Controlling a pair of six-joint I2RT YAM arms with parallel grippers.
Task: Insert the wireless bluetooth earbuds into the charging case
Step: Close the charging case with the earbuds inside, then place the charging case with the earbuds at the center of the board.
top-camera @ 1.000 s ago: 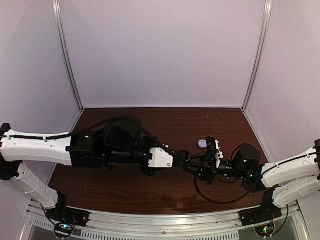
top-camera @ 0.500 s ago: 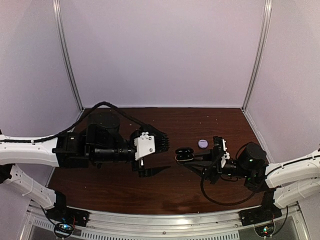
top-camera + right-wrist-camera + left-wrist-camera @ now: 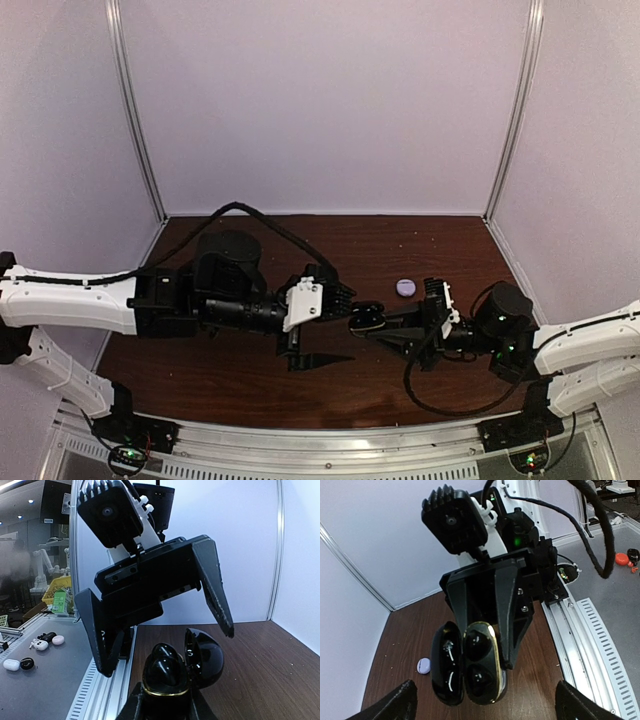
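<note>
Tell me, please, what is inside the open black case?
In the black case, two glossy dark rounded shapes show; empty wells or black earbuds, I cannot tell. The right end effector hides its underside.

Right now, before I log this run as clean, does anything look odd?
Nothing spilled or damaged. The right end effector holds the glossy black, gold-rimmed charging case aloft, lid open; the left end effector faces it open and empty, no earbud in it. A small round lavender item lies on the brown tabletop.
</note>
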